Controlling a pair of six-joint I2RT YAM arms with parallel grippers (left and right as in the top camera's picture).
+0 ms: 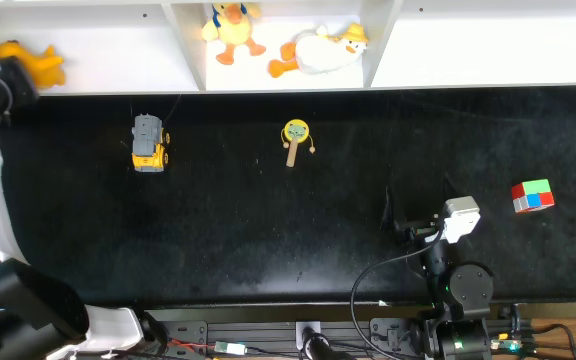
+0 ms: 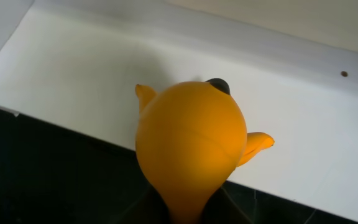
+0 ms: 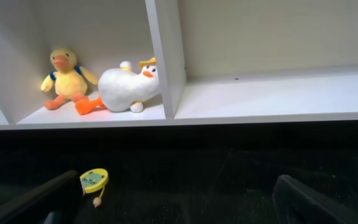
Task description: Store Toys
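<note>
My left gripper (image 1: pixel 13 80) is at the far left, at the white shelf's (image 1: pixel 118 60) left compartment, shut on an orange duck toy (image 1: pixel 34 62). In the left wrist view the orange duck toy (image 2: pixel 191 140) hangs just over the shelf floor's front edge. A yellow toy truck (image 1: pixel 148 143), a yellow rattle drum (image 1: pixel 295 137) and a coloured cube (image 1: pixel 533 196) lie on the black table. My right gripper (image 1: pixel 400 215) is raised above the table at the middle right, open and holding nothing; its fingers (image 3: pixel 36 199) stand wide apart.
The shelf's middle compartment holds a yellow plush duck (image 1: pixel 233 24) and a white plush goose (image 1: pixel 320 50), separated from the bare right compartment (image 3: pixel 278 87) by a divider wall (image 3: pixel 166 56). The rattle drum (image 3: pixel 94 180) lies ahead of the right gripper.
</note>
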